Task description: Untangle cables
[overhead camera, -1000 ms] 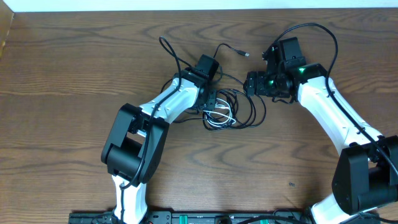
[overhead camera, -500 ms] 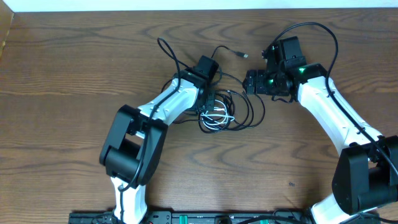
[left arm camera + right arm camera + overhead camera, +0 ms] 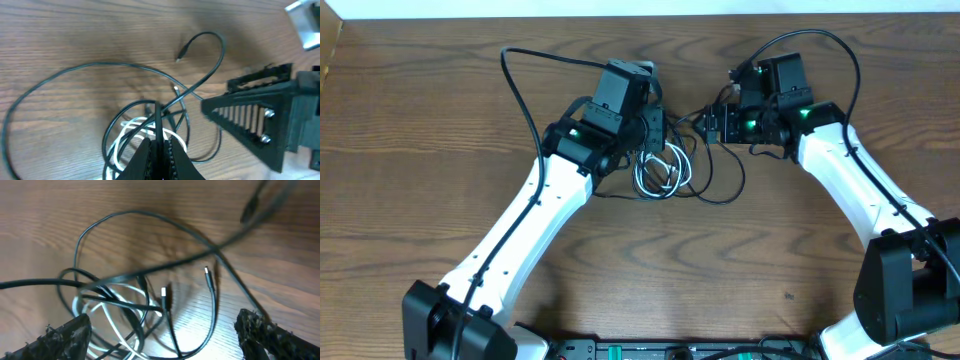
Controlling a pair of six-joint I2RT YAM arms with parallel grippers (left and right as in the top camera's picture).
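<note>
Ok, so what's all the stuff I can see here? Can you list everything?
table: one, brown wood, under everything
white cable: one, white, coiled mid-table between the two arms
black cables: one or two (too tangled to tell), black, looped through and around the white cable
arms: two, white with black joints, reaching in from left and right
left gripper: one, black, shut on a strand of the black cables
right gripper: one, black, open beside the tangle
</note>
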